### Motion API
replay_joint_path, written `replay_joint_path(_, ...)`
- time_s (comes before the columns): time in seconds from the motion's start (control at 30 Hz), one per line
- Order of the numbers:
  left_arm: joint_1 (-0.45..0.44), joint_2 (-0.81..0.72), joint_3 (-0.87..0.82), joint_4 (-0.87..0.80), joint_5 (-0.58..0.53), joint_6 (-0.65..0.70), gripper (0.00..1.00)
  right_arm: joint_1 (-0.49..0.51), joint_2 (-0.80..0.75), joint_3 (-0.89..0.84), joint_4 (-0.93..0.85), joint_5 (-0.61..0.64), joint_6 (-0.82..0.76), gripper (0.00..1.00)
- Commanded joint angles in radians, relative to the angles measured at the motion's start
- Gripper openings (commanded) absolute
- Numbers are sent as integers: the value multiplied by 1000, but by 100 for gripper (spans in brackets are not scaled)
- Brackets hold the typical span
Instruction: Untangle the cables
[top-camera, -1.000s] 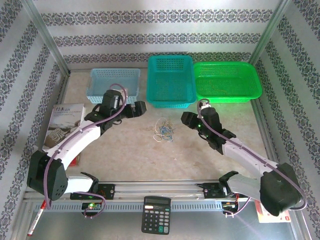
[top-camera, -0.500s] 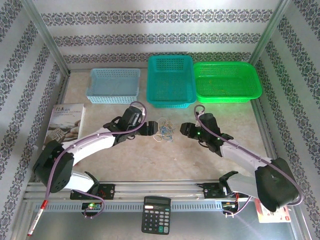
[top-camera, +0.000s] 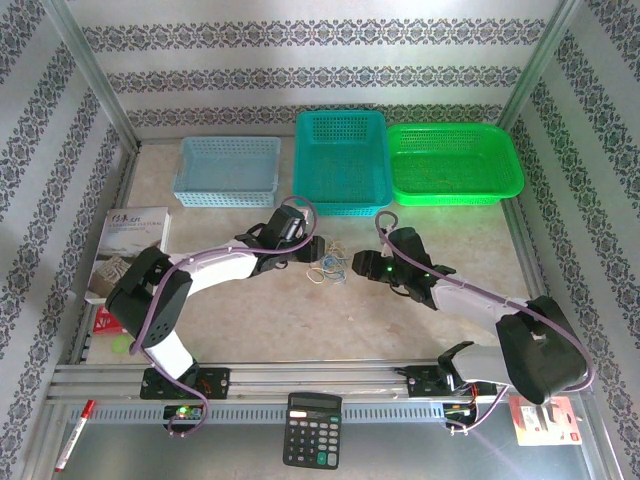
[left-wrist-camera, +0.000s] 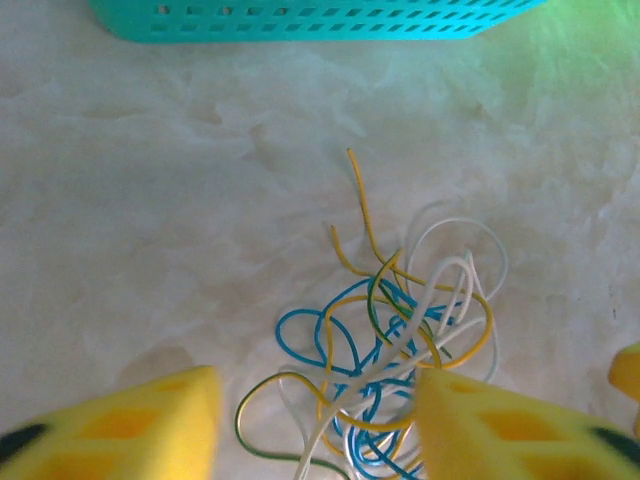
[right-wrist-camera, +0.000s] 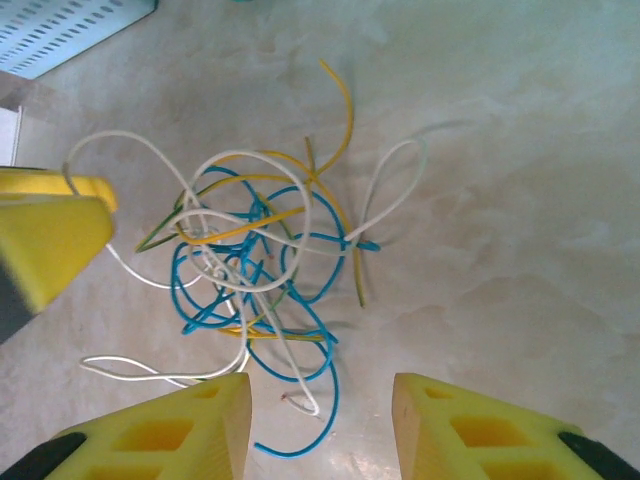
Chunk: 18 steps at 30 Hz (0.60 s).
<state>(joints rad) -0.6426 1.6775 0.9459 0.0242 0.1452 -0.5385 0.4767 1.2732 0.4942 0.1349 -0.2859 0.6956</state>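
Cables (top-camera: 328, 262) lay in a small loose tangle on the pale table (top-camera: 300, 320), near its middle and just in front of the teal basket (top-camera: 341, 160), touching none of the baskets. Seen from the left wrist, the cables (left-wrist-camera: 390, 340) were thin blue, white and yellow strands with a little green among them, looped over one another, and one yellow end stuck out toward the teal basket (left-wrist-camera: 300, 15). The left gripper (top-camera: 310, 250) sat low at the left edge of the tangle. Its wrist camera showed the left gripper (left-wrist-camera: 315, 420) with its yellow fingers (left-wrist-camera: 150, 430) spread apart and the near loops lying on the table between them – nothing was pinched. The right gripper (top-camera: 362, 266) stood just beside the tangle on the opposite side, facing the left one. From the right wrist, the right gripper (right-wrist-camera: 320, 420) also had its fingers (right-wrist-camera: 470, 430) spread, with only a blue wire end reaching into the gap, and the cables (right-wrist-camera: 255, 255) lay flat ahead of it. A pale blue basket (top-camera: 228, 170) and a green basket (top-camera: 455, 163) flanked the teal one along the far side. A book (top-camera: 130, 250) lay at the left edge, and a calculator (top-camera: 311, 430) sat at the near edge – both well apart from the wires.
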Motion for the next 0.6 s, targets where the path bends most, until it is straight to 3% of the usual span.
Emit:
replay_joint_path(0.0,-9,10,27,41,-30,16,29,20,4,44,29,-25,-15,42)
replay_joint_path(0.1,-7,-10,19,17,-51,14,9,30,11,62,25,-24,-21,42)
replay_joint_path(0.17,-6,-35,2,7,-59,14,1,34,22,74,24,-27,-23,42)
replay_joint_path(0.57,-5,-292,-175,60,-84,-48,0,79,91,156,24,-33,-34,42)
